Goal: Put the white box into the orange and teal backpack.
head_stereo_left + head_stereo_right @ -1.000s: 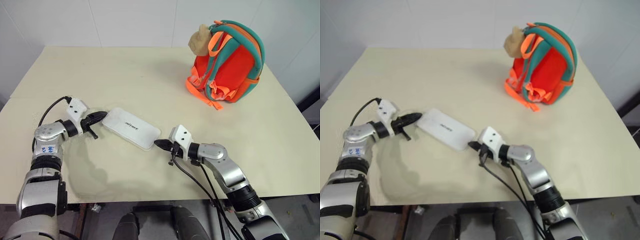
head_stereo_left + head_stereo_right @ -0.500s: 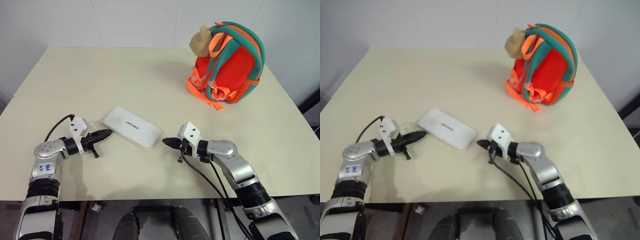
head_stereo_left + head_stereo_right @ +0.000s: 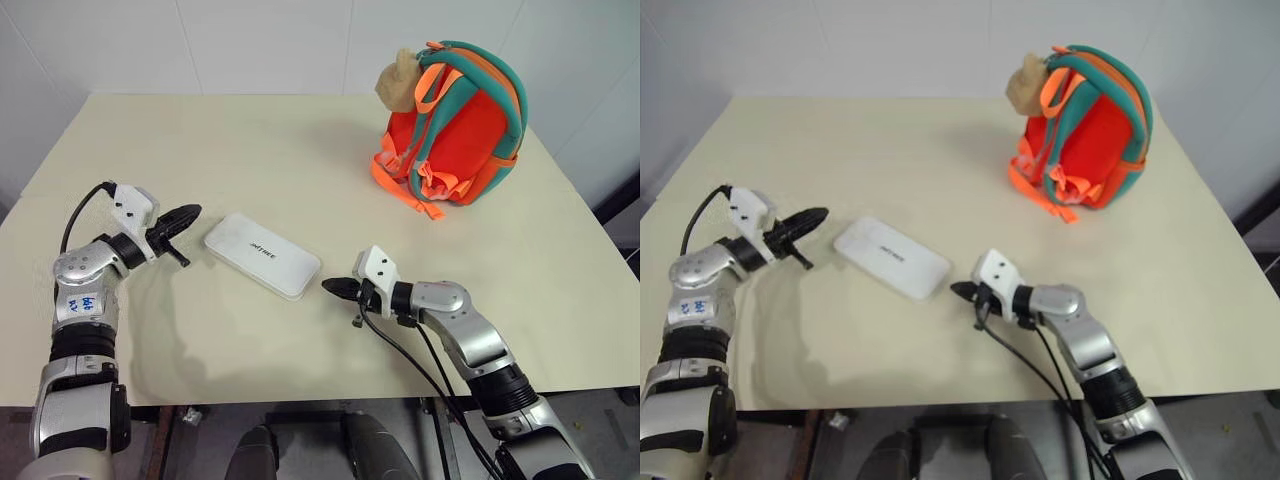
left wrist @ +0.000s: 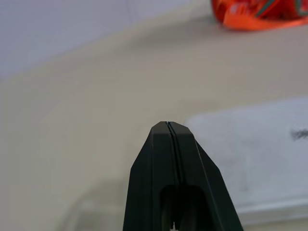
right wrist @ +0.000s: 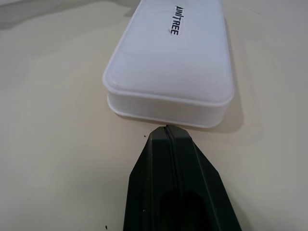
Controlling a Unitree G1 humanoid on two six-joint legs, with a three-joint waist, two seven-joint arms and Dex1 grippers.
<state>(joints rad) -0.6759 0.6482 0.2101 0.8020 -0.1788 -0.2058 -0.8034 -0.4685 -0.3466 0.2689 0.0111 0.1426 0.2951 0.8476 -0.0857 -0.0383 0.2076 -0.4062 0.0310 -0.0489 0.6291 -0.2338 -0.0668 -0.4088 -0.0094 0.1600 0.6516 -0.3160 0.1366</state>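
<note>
The white box (image 3: 262, 255), lettered "UNITREE", lies flat on the cream table (image 3: 300, 150) between the pinched-shut left gripper (image 3: 187, 213) and right gripper (image 3: 331, 286), well apart from the orange and teal backpack (image 3: 455, 125) near white walls.

The white box (image 5: 171, 62) looks like smooth, hard plastic with a soft shine. The backpack (image 3: 455, 125) is bright cloth with woven straps, and a fuzzy tan plush toy (image 3: 398, 85) hangs on it. The table (image 3: 300, 150) is smooth and matt. The black fingers (image 5: 168, 192) look like dull plastic.
</note>
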